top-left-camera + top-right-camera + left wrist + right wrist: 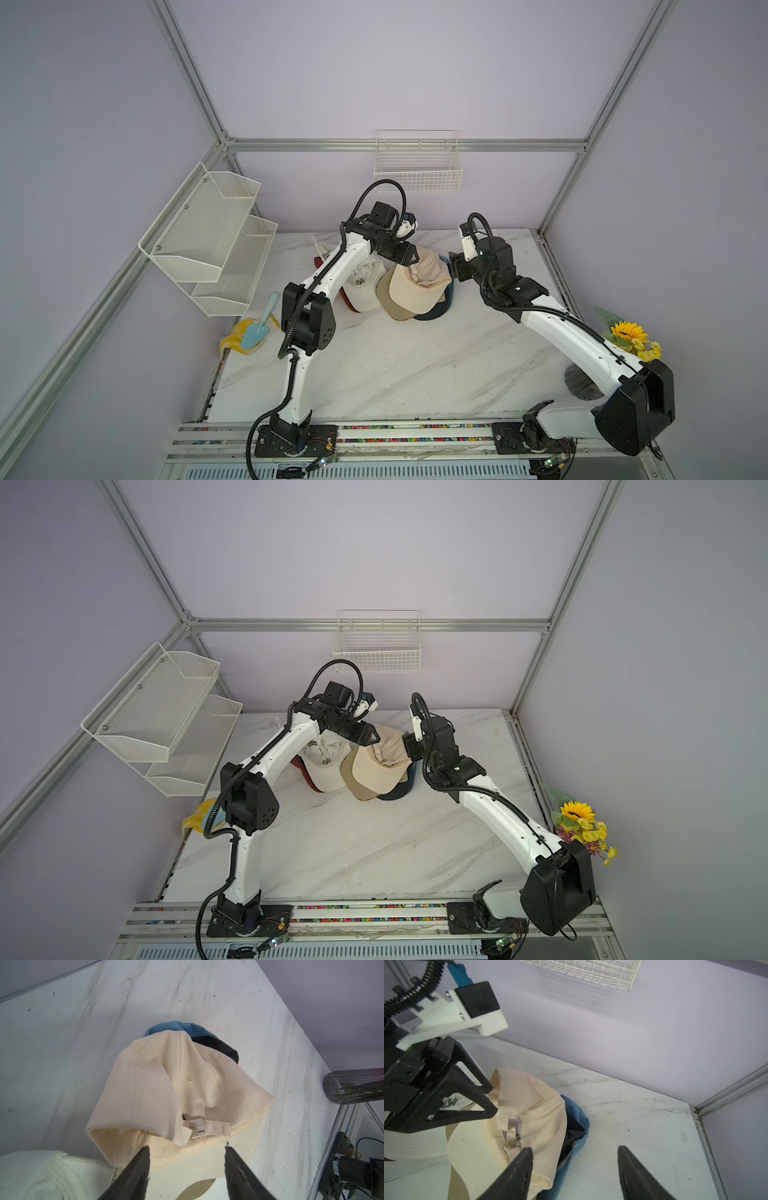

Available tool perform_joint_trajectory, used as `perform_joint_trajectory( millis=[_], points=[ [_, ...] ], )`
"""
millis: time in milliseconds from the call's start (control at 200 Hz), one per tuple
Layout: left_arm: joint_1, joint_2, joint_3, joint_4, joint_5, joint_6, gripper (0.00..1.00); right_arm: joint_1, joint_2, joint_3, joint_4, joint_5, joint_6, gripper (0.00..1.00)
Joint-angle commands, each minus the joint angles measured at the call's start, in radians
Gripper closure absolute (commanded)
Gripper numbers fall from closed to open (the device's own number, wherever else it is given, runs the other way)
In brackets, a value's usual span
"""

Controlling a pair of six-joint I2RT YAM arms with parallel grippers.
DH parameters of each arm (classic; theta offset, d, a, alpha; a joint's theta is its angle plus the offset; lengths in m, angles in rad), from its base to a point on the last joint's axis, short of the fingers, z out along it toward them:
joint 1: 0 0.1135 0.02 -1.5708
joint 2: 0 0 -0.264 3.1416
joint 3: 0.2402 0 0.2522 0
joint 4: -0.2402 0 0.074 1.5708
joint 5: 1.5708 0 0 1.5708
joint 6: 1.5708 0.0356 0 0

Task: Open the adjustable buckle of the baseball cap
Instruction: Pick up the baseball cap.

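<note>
At the far left a white perforated-metal two-tier shelf (208,232) hangs on the wall. Below it, at about eight o'clock from the caps, a light-blue plastic trowel (259,328) lies on a crumpled yellow cloth (239,338).

Next is the left gripper (187,1148), pointing at the pile from ten o'clock. Its black jaws are spread with nothing between them, tips close to the rear of the cream cotton baseball cap (158,1076). A white fabric cap (365,291) lies at nine o'clock of the cream one.

The cream cap tops the pile near the back middle of the white marble-patterned tabletop (395,365), its crown crumpled and its brim toward seven o'clock. Its small dull-metal buckle (197,1125) clamps a flat stitched cloth strap (219,1128), and a frayed fold of crown fabric half covers it. A blue cotton cap (178,1026) and something black lie beneath.

The right gripper (575,1147) hangs at three o'clock, jaws also wide apart and empty. Farthest right is a yellow artificial sunflower bunch (627,334).

The step in hand appears to be closing in on the buckle. It would go best if the left jaws centred on the metal slide, not on the limp fold, which would likely slip. The right gripper could pin the strap's stitched end so the pull has something to work against.
</note>
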Motion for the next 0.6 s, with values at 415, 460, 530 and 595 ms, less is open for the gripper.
perform_joint_trajectory(
  millis=[415,460,530,595],
  points=[
    [-0.010,0.091,0.128,0.003,-0.007,-0.067,0.41,0.005,-0.034,0.010,0.027,-0.021,0.004,0.33],
    [-0.010,0.088,0.121,0.001,-0.008,-0.067,0.42,0.005,-0.031,0.013,0.028,-0.022,0.004,0.32],
    [-0.010,0.076,0.102,0.001,-0.006,-0.065,0.42,0.004,-0.028,0.012,0.028,-0.022,0.005,0.32],
    [-0.010,0.066,0.089,0.002,-0.013,-0.063,0.42,0.004,-0.025,0.011,0.031,-0.024,0.007,0.32]
  ],
)
